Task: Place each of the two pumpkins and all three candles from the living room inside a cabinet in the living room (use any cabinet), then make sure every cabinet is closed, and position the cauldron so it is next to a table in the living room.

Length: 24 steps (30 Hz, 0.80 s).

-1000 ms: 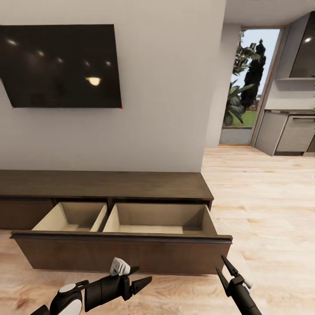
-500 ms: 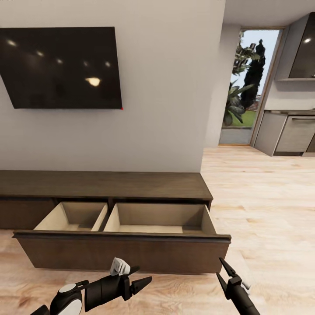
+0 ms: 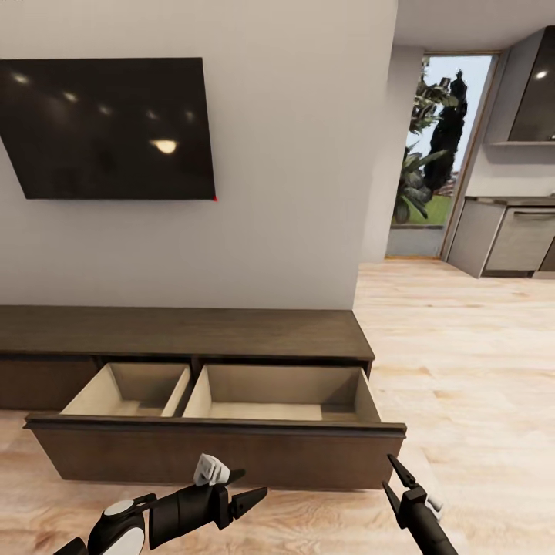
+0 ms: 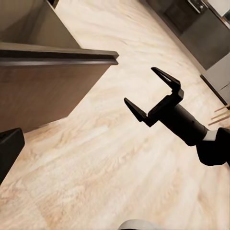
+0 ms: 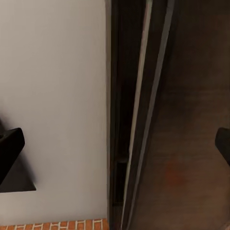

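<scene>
Currently, left to right: black wall television [image 3: 108,127] at far left; the long low dark brown wooden cabinet [image 3: 185,331] below it, drawer pulled out, tan interior bare. Left gripper [image 3: 250,499] spread, empty; right gripper [image 3: 397,479] spread, empty. Drawer front looks rigid, heavy, handle-less: judge pushing flat on the face best. No legible writing.

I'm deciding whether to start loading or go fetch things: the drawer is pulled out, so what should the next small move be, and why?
Probably back away and turn to look for the pumpkins and candles. The cabinet drawer stands open with both tan compartments bare, and the left tool and right tool both hang open in front of it, holding nothing. With nothing to load, staying here gains little.
</scene>
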### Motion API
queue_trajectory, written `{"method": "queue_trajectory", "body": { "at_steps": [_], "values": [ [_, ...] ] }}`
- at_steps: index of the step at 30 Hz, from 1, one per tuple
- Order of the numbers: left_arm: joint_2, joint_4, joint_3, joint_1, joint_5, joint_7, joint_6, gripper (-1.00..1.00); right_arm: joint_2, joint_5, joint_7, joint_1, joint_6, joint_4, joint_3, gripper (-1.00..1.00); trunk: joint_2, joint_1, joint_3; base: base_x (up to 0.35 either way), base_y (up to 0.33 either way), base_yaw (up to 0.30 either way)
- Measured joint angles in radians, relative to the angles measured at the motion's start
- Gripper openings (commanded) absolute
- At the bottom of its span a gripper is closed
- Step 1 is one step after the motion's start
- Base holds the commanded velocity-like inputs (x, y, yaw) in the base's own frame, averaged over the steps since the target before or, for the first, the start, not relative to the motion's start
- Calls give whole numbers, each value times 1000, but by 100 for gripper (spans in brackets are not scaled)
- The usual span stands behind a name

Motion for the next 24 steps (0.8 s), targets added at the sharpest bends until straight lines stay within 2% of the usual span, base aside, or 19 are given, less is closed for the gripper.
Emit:
{"method": "queue_trajectory", "body": {
  "at_steps": [24],
  "values": [
    [-1,3,0,0,3,4,0,100,4,0,-3,0,-2,-2,0,100,168,-92,75,0,0,0]
  ]
}}
